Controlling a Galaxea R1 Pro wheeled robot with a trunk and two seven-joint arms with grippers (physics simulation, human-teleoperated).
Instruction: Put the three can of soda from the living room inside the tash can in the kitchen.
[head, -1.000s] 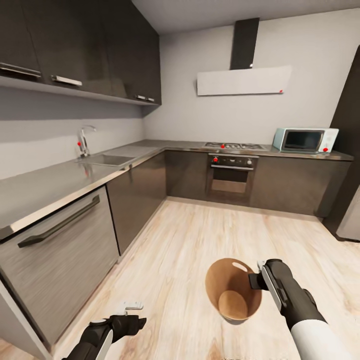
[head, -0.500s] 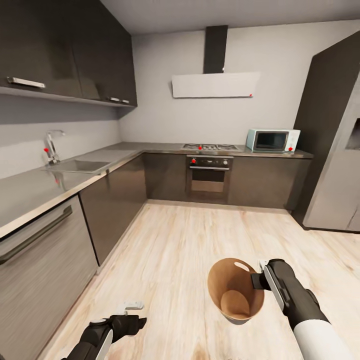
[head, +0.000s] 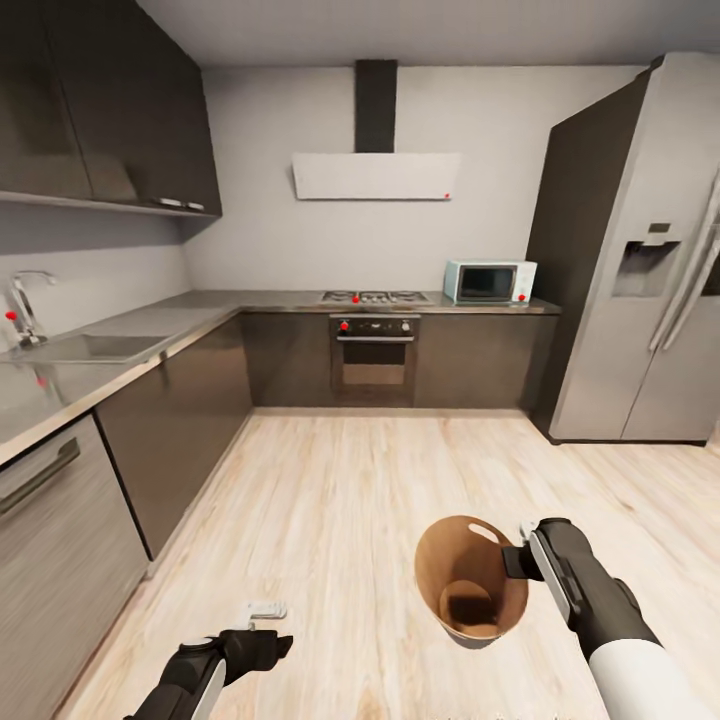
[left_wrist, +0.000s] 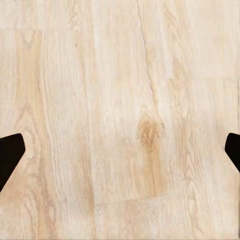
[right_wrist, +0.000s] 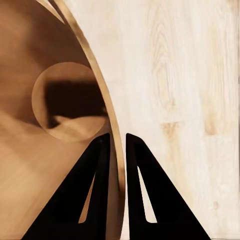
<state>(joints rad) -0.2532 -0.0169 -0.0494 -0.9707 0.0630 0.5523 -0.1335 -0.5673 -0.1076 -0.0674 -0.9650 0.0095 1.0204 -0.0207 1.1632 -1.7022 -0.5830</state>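
In the kitchen, right gripper (right_wrist: 115, 145) clamping trash can (head: 450, 560) wall

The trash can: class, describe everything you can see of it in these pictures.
The trash can is a small, glossy copper-brown round bin with thin curved walls and an oval cutout near its rim. It is open-topped, tilted, with no soda cans visible inside. The right pincer clamps its wall, one finger inside, one outside, above the pale wood floor.
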